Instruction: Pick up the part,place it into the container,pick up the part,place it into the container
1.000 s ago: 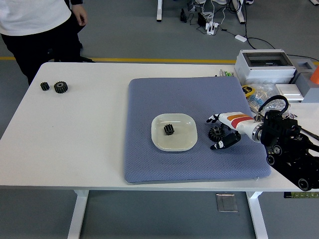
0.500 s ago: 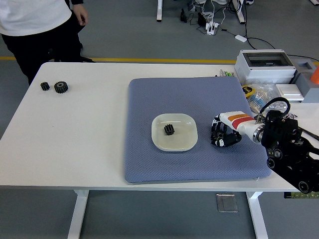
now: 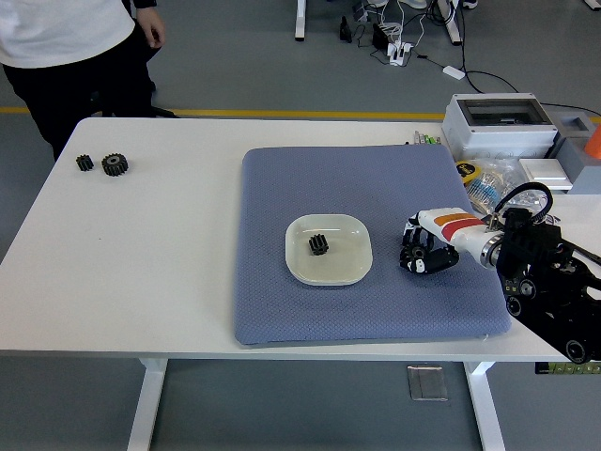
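Head view, from high over the white bench point(image 3: 169, 272): the robot's right hand point(image 3: 424, 250) reaches in from the right over a blue-grey mat point(image 3: 347, 178), its fingers point(image 3: 413, 263) curled down around a small black gear point(image 3: 417, 254) that sits on the mat just right of a shallow white dish point(image 3: 329, 249). Whether the gear is off the mat cannot be told from this angle. A second black gear point(image 3: 318, 244) lies inside the dish, which suggests half the job is done. Two more gears, a small one point(image 3: 84, 163) and a larger one point(image 3: 115, 164), wait near the far left corner, close to a person in a white top point(image 3: 56, 28) standing at the far side with hands off the bench. The left arm is not in view. A grey box point(image 3: 498, 122) and clutter crowd the far right corner. The gear looks rigid and compact, probably light enough for a finger grip; its toothed rim should give purchase, so pinching across opposite teeth is likely the surest hold, while the flat faces may be slick.
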You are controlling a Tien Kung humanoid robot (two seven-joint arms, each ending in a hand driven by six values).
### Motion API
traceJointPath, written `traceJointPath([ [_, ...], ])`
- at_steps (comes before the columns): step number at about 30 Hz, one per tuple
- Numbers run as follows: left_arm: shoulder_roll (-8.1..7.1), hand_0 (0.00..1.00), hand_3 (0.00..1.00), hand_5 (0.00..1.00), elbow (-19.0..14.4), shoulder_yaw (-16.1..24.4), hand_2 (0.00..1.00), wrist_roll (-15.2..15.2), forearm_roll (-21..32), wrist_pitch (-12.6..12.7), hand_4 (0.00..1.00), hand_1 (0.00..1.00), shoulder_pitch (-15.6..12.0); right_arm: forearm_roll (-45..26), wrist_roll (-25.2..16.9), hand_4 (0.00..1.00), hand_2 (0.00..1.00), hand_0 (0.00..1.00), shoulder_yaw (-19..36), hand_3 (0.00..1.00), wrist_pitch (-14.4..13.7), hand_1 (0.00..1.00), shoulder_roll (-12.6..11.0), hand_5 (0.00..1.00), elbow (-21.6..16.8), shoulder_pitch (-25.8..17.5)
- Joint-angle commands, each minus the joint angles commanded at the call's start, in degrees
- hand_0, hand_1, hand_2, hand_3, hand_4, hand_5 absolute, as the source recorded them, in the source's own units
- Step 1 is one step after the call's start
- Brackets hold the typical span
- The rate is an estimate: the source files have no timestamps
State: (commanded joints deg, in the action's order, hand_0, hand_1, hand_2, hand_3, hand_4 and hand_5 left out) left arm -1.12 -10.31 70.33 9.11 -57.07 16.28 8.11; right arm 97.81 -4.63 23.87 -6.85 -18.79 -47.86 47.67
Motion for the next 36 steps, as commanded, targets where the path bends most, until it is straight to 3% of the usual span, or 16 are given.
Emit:
traceJointPath([
  [24, -0.04, 0.616, 0.560, 0.572, 0.00, 0.03, 0.653, 0.02, 0.02, 0.01, 0.652, 0.585, 0.05, -0.14, 0.16, 0.738, 0.463, 0.130, 2.55, 0.485, -0.09, 0.360, -0.83, 0.299, -1.86, 0.02],
  [29, 0.00, 0.616, 0.560, 0.573, 0.00, -0.12, 0.653, -0.07, 0.27, -0.02, 0.653, 0.589, 0.08, 1.68, 0.45, 0.738, 0.477, 0.141, 5.46, 0.500, -0.55, 0.371, -2.01, 0.300, -5.18, -0.71],
  [31, -0.02, 0.616, 0.560, 0.572, 0.00, 0.01, 0.654, -0.03, 0.08, -0.02, 0.653, 0.589, 0.09, 2.58, 0.82, 0.777, 0.521, 0.196, 6.30, 0.531, -0.02, 0.416, -2.45, 0.293, -6.67, -0.76],
  [36, -0.06, 0.616, 0.560, 0.572, 0.00, 0.22, 0.654, 0.06, -0.26, 0.00, 0.653, 0.589, 0.09, 4.74, 1.80, 0.777, 0.521, 0.196, 7.72, 0.531, 3.52, 0.416, -3.54, 0.293, -8.61, -0.77],
])
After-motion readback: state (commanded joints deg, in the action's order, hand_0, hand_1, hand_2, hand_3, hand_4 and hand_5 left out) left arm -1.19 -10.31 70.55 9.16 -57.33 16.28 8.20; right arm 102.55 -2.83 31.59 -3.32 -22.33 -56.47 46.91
